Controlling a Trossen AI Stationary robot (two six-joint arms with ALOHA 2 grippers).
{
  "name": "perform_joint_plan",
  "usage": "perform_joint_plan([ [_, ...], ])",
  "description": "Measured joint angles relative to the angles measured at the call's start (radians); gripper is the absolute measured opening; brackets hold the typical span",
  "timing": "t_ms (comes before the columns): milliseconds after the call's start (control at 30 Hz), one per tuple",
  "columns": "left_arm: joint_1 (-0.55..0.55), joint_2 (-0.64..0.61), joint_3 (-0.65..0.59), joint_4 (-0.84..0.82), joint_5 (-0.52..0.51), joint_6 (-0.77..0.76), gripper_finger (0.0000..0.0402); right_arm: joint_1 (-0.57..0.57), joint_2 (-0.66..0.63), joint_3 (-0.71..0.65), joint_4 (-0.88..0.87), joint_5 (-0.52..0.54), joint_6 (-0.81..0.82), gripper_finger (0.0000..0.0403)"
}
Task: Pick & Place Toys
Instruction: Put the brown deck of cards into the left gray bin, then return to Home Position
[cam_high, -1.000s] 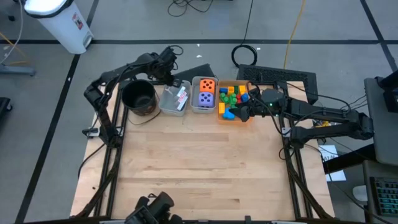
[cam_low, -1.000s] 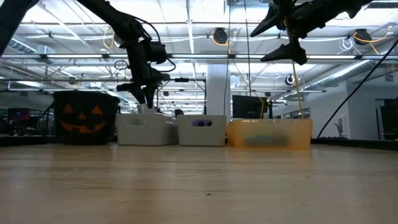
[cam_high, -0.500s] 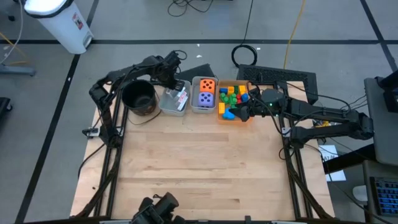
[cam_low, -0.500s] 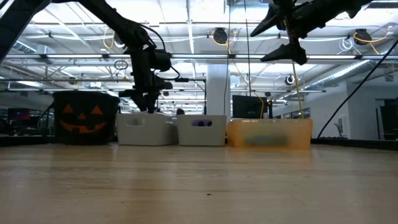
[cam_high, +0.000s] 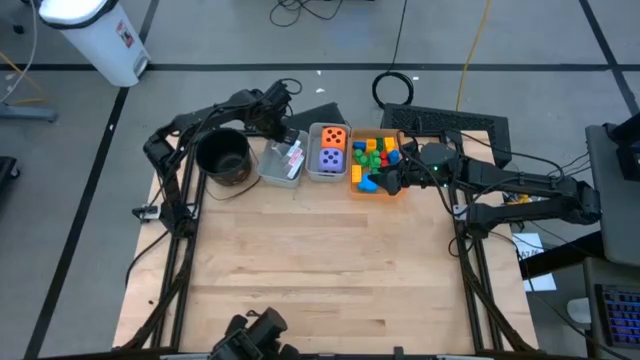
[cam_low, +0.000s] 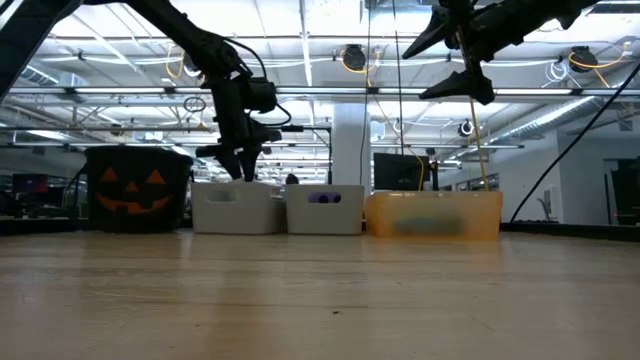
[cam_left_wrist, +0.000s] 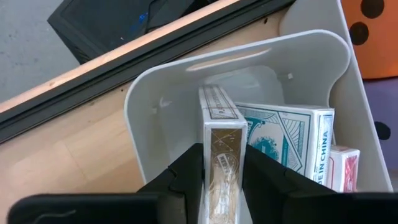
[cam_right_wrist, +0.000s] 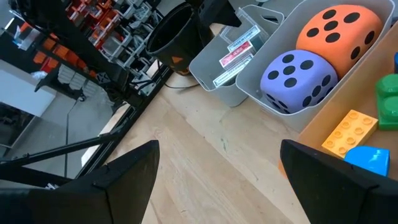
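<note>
Seen from above, three bins stand in a row along the far edge of the wooden desk (cam_high: 320, 260), toward twelve o'clock, with a black pot (cam_high: 222, 155) at their nine o'clock side. The left gripper (cam_high: 279, 133) is over the far end of the leftmost grey bin (cam_high: 281, 160), and the left wrist view shows its two dark fingers (cam_left_wrist: 186, 174) pressed against the flat sides of a white card box (cam_left_wrist: 221, 146) that stands on edge inside that bin, so this gripper is clamped on the box. Just beside the box, still lying in the same bin, are a teal card box (cam_left_wrist: 286, 140) and a red one (cam_left_wrist: 343, 168). The middle grey bin (cam_high: 331, 152) holds the orange foam die (cam_high: 335, 137) at its far end and the purple foam die (cam_high: 332, 158) at its near end, touching each other. The orange bin (cam_high: 376, 163), at three o'clock of the row, is filled with small red, green, blue, yellow and orange plastic blocks (cam_high: 372, 155). The right gripper (cam_high: 388, 182) hangs over the near right corner of the orange bin with its fingers spread wide and nothing between them; in the low view it sits well above the bins (cam_low: 462, 70). In the right wrist view a yellow block (cam_right_wrist: 352, 129) and a blue block (cam_right_wrist: 370, 160) lie close below it.
</note>
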Motion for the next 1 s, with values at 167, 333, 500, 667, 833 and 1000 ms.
perform_joint_plan([
  [167, 0.001, 0.0, 0.0, 0.0, 0.002, -0.001, 0.0149, 0.0, 0.0, 0.0, 0.0, 0.0, 0.0, 0.0325],
  [333, 0.001, -0.001, 0.0, 0.001, 0.005, -0.001, 0.0208, 0.0, 0.0, 0.0, 0.0, 0.0, 0.0, 0.0325],
  [500, 0.009, -0.021, 0.018, -0.01, 0.085, 0.009, 0.0241, 0.0, 0.0, 0.0, 0.001, 0.0, -0.004, 0.0325],
  [667, 0.022, -0.054, 0.111, -0.016, 0.25, -0.018, 0.0252, 0.0, 0.0, 0.0, 0.001, 0.0, -0.011, 0.0325],
  [833, 0.015, -0.123, 0.218, 0.0, 0.379, -0.007, 0.0253, 0.0, 0.0, 0.0, 0.002, 0.0, -0.031, 0.0325],
  [1000, 0.0, -0.265, 0.285, 0.081, 0.456, -0.036, 0.0253, -0.017, -0.019, 0.0, 0.037, 0.0, -0.059, 0.0325],
])
